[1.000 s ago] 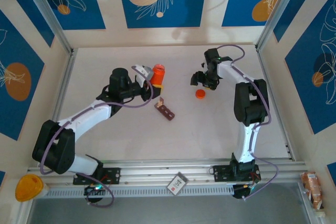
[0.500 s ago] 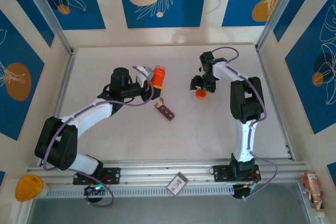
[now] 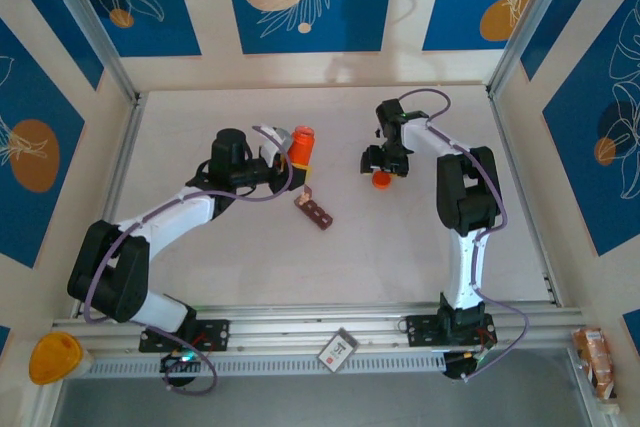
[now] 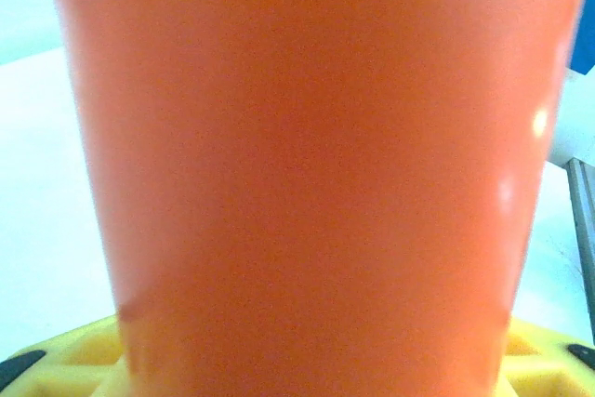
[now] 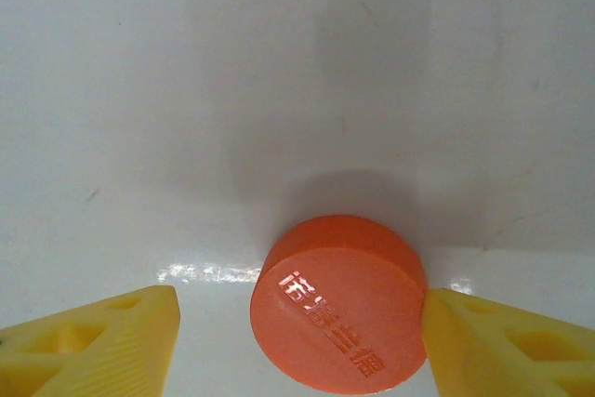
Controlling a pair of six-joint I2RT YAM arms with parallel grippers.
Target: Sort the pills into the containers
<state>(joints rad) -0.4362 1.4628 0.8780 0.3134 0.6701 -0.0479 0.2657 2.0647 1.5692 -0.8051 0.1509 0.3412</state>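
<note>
Left jaws pinch cylindrical bottle (image 4: 316, 183); right jaws straddle round cap (image 5: 339, 309).

An orange bottle (image 3: 302, 142) is held upright above the white table (image 3: 250, 267), right between the fingers of the left gripper (image 3: 298, 160). A flat orange cap (image 5: 339, 299) with raised lettering on top lies between the fingers of the right gripper (image 5: 302, 346), close against one finger and clear of the other. Well behind both grippers, along the near rail (image 3: 280, 332), sit a small card (image 3: 338, 349), a yellow round thing (image 3: 55, 357) and a packet (image 3: 595, 359).
</note>
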